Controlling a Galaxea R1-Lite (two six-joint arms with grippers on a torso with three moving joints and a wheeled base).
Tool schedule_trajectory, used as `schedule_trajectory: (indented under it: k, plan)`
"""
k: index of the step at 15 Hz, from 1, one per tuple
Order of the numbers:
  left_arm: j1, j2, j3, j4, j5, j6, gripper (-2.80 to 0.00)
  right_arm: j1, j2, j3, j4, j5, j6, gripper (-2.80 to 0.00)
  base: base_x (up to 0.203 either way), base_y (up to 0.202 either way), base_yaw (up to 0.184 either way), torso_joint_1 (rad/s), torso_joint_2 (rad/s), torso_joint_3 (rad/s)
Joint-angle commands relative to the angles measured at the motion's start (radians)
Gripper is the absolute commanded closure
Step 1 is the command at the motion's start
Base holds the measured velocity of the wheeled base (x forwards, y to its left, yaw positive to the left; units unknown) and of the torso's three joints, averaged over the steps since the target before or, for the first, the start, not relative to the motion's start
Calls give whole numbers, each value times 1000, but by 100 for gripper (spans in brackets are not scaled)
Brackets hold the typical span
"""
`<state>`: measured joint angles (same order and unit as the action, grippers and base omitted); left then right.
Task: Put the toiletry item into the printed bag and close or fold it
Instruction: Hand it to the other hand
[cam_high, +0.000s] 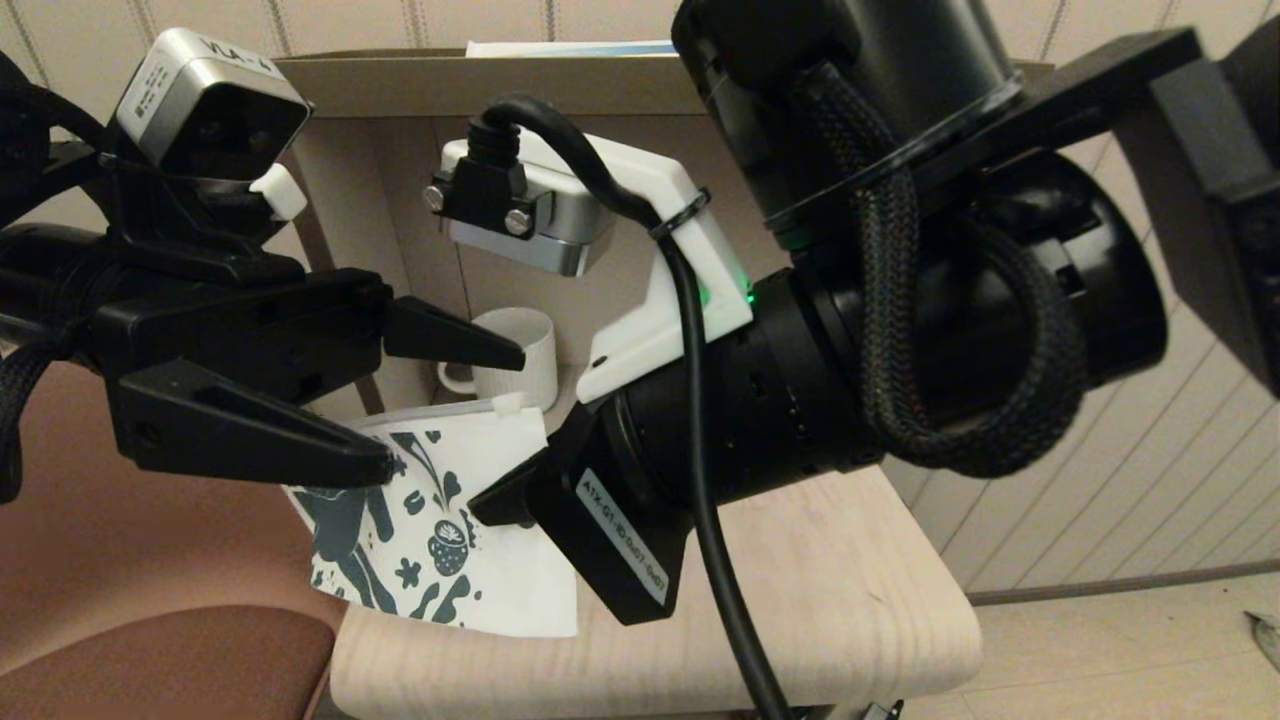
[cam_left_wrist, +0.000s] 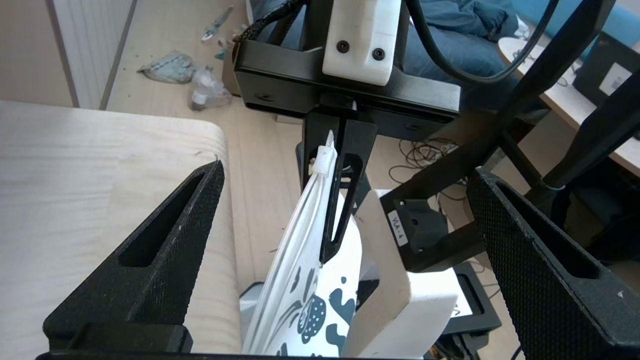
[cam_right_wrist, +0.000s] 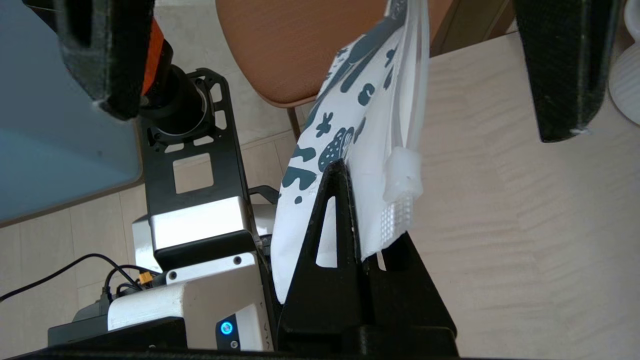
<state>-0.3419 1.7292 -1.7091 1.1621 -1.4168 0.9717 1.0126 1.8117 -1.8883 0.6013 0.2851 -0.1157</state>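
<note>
Chair (cam_high: 160, 560): a brown seat filled the head view at 8 o'clock, beside the table.

Left gripper (cam_high: 455, 405): it reached in from 9 o'clock, claw spread wide apart and holding nothing. One fingertip sat in front of the mug, the other at the bag's upper left edge; whether it touched the bag could not be told.

Bag (cam_high: 450, 540): white with dark teal prints, it hung near centre, lifted off the table and tilted, its lower part trailing toward 7 o'clock. A small white zip slider (cam_high: 507, 403) sat at its top edge.

Mug (cam_high: 520, 355): white and ribbed, it stood upright on the table behind the bag, just above centre.

Right gripper (cam_right_wrist: 350, 220): its arm filled the head view from 1 to 4 o'clock. Its claw was clamped together on the bag's corner near the slider, carrying the bag.

Table (cam_high: 850, 590): pale wood, running from centre to 5 o'clock.

Tube: not seen in any view; whether it was already inside the bag could not be told.

Step in hand: judged to be closing the bag, with the right gripper steadying it and the left lined up at the zip edge.

Next move: the left gripper would likely need to close on the zip strip or slider and run along it, or fold the top over, while the right held firm.
</note>
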Motion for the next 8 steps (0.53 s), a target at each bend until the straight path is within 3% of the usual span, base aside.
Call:
schedule_trajectory:
  k: [1,8]
  plan:
    - [0,-8,2,7,-7,6,-280,-2,-3,0,3,2,-1,0,0,0,0,0,0,0]
    - [-2,-40,17,20,-8,7,-280,-29,-8,2,3,8,-1,0,0,0,0,0,0,0]
